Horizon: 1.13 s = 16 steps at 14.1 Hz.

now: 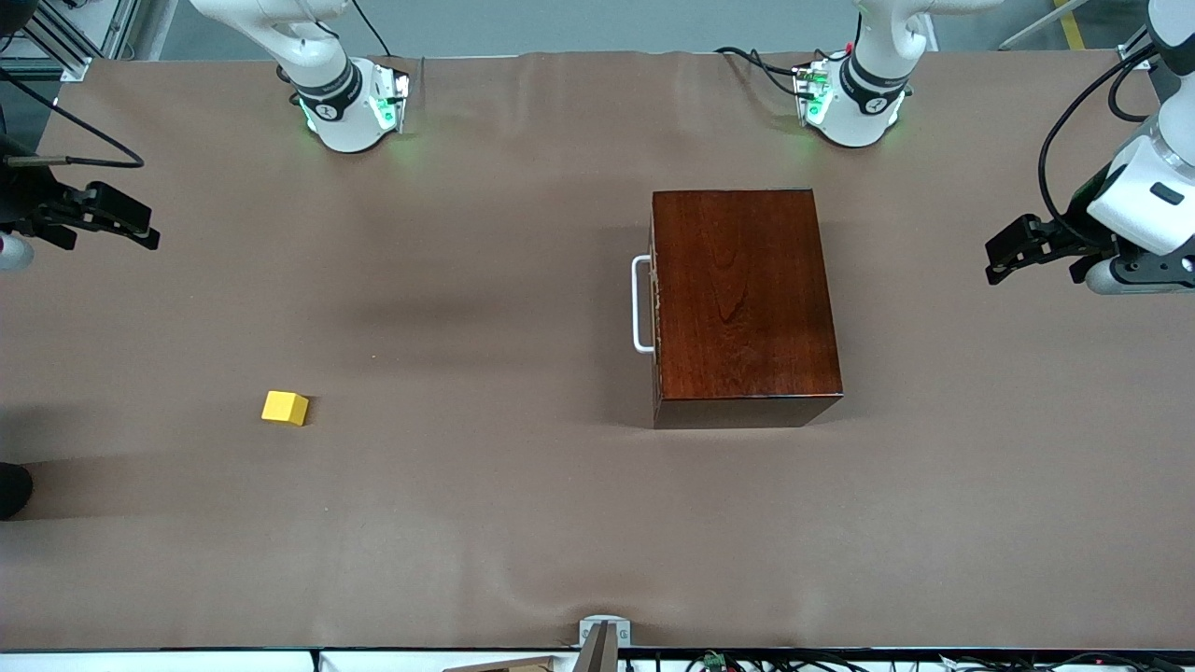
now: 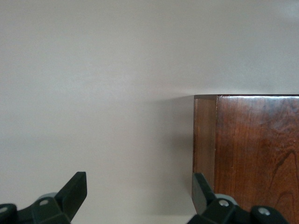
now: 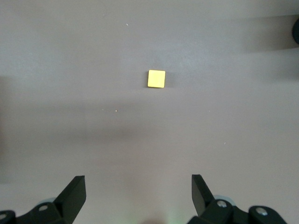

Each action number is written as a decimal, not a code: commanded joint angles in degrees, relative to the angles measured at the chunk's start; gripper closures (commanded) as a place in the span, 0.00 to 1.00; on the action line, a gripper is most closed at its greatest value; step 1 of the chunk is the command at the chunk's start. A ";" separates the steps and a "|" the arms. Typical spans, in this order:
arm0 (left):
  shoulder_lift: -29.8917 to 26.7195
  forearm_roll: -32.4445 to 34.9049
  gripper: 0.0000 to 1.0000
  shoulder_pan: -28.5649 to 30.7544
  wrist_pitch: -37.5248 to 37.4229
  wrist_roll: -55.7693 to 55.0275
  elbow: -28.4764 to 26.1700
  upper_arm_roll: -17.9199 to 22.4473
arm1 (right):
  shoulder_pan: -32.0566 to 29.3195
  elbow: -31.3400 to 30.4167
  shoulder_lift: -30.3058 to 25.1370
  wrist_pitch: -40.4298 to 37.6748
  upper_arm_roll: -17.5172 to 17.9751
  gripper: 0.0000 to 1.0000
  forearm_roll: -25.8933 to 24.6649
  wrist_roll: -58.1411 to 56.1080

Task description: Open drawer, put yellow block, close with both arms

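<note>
The dark reddish-brown wooden box (image 1: pixel 742 299) stands on the table toward the left arm's end. Its drawer is shut, with the white bar handle (image 1: pixel 642 303) facing the right arm's end. The yellow block (image 1: pixel 285 408) lies on the table toward the right arm's end, nearer the front camera than the handle. My left gripper (image 1: pixel 995 262) hangs open and empty over the table's end, apart from the box; its wrist view shows a box corner (image 2: pixel 252 149) and the open gripper (image 2: pixel 139 191). My right gripper (image 1: pixel 147 231) is open and empty over its end; its wrist view shows the block (image 3: pixel 156 79) ahead of the gripper (image 3: pixel 138 191).
A brown cloth (image 1: pixel 485 523) covers the table. A small metal bracket (image 1: pixel 603 637) sits at the table's front edge. A dark object (image 1: pixel 13 489) shows at the edge of the right arm's end. Both green-lit bases stand along the table's back edge.
</note>
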 commanded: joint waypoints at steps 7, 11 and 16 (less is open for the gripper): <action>-0.32 -0.01 0.00 1.09 -0.90 1.02 0.90 -0.39 | -0.11 0.82 0.07 -0.40 0.12 0.00 -0.83 0.23; -0.84 -0.62 0.00 0.12 -2.30 0.67 1.16 -1.00 | -0.19 0.82 0.07 -0.40 0.12 0.00 -0.83 0.15; 0.12 -1.76 0.00 -2.34 -2.57 -0.74 3.53 -8.19 | -0.19 0.82 0.07 -0.40 0.12 0.00 -0.83 0.15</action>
